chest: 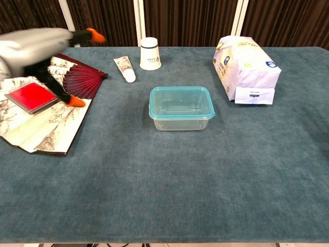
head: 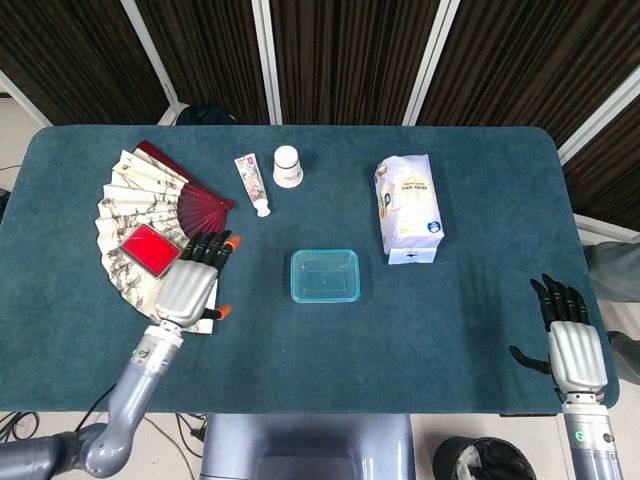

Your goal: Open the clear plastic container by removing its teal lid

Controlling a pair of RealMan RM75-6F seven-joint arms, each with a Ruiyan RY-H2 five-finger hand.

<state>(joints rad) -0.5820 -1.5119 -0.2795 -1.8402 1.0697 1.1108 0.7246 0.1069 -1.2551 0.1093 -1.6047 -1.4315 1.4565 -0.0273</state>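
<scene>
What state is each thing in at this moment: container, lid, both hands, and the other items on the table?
clear plastic container: upright, closed.
teal lid: seated on the container, untouched.
left hand: open, fingers apart, above the fan, holding nothing.
right hand: open, at the table's near right edge.
paper fan: spread open, flat.
red case: lying on the fan.
white cup: upside down.
tube: lying flat, capped.
white bag: lying on its side.
</scene>
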